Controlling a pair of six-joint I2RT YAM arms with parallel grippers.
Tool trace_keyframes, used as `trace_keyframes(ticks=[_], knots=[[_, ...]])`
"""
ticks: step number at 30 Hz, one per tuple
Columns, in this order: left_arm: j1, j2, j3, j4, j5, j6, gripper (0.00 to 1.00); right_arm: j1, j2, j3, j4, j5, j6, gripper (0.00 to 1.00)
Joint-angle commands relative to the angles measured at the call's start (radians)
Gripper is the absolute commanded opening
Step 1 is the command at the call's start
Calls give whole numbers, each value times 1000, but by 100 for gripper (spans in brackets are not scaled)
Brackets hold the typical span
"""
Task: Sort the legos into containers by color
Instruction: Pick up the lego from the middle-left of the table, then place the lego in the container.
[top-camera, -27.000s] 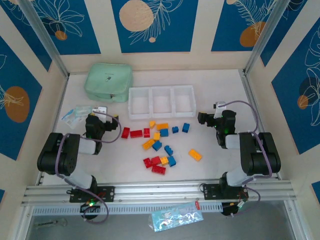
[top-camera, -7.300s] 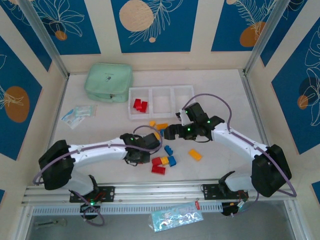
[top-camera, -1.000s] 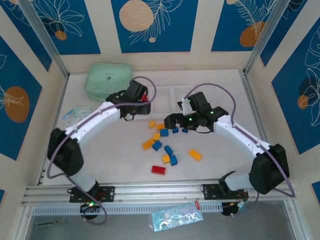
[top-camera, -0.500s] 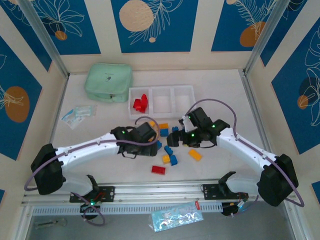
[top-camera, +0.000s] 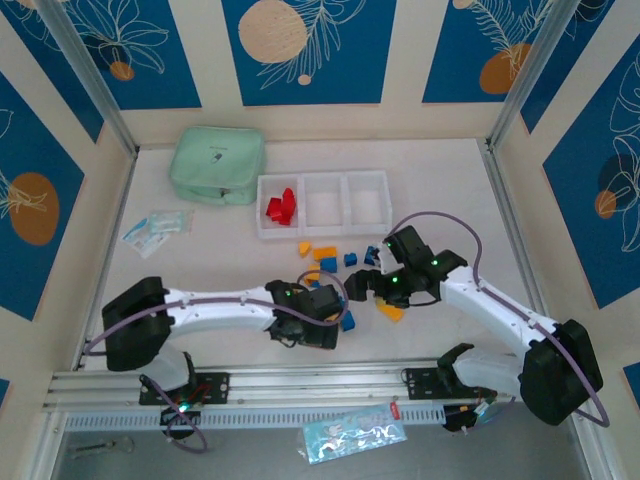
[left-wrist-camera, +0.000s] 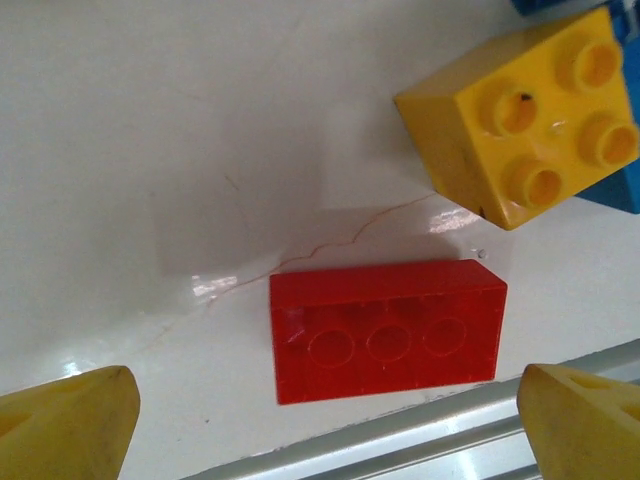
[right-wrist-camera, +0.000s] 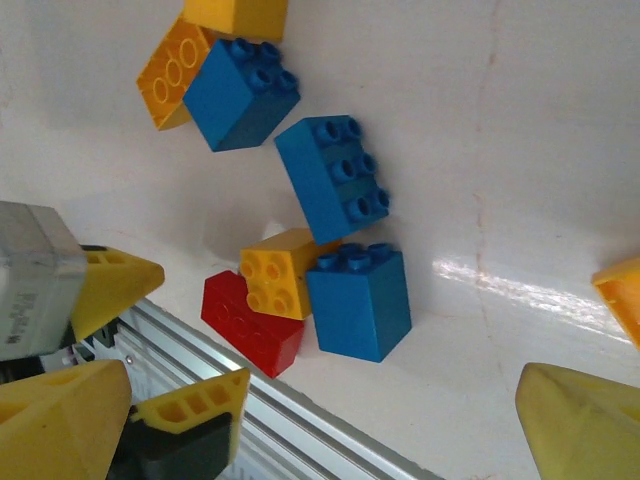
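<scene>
By the near rail (left-wrist-camera: 420, 452), left pincer (left-wrist-camera: 325, 420) hung spread above the red brick (left-wrist-camera: 385, 330); a skewed close could clip the yellow brick (left-wrist-camera: 520, 115) just beside.

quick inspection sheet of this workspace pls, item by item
surface: white table, faint hairline mark by the red oblong brick
job's things: red bricks in the left of three joined translucent white bins; blue and yellow-orange bricks loose on the table
clutter: mint-green zippered pouch, clear plastic packets
hands: left hand open, straddling the red oblong brick; right hand open above loose bricks
cables: purple cables looped along both arms
surroundings: blue and cream floral wall panels, aluminium rail in front
</scene>
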Motion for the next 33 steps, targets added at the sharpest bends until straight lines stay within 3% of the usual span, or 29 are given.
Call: trace_keyframes(ticks=[1, 9, 17, 25, 33], knots=[[-12, 49, 56, 11, 15, 1, 98, -19, -35, -18, 0, -46, 8, 99], [-19, 155, 114, -19, 14, 32, 97, -56, -43, -34, -4, -66, -12, 99], [-24, 182, 85, -9, 0, 14, 77, -65, -46, -41, 9, -75, -18, 99], [-25, 119, 62, -35, -36, 5, 55, -59, -41, -25, 17, -79, -30, 99], [4, -59, 112, -216, -191, 56, 50, -3, -38, 57, -20, -31, -50, 99]])
